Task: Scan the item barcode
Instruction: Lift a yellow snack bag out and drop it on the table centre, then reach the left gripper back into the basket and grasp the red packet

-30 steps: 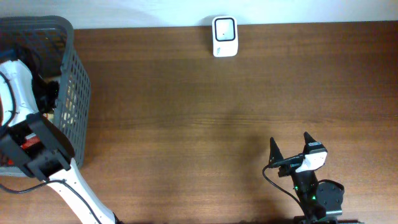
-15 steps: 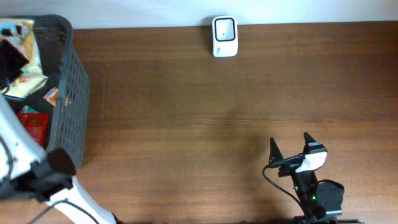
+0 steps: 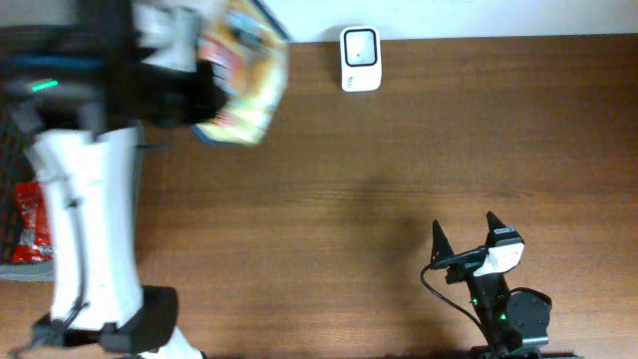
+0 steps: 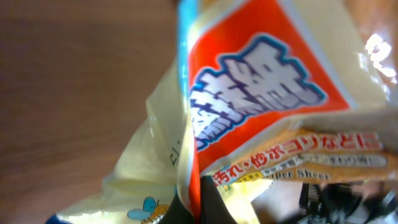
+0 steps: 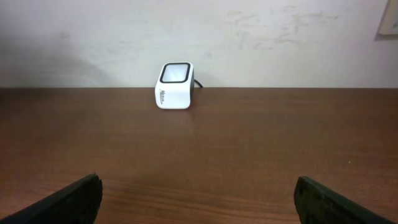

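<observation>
Two finger sets: left fingers (image 4: pixel 208 208) pinching packet (image 4: pixel 261 81); right fingers (image 5: pixel 68 199) spread wide, scanner (image 5: pixel 175 86) straight ahead on worktop (image 5: pixel 261 143), well apart.

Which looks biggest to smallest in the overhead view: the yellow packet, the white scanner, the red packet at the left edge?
1. Yellow packet, largest, though it is held up nearer the camera and blurred.
2. White scanner and red packet: about alike; the red one is partly hidden, so unranked.
</observation>
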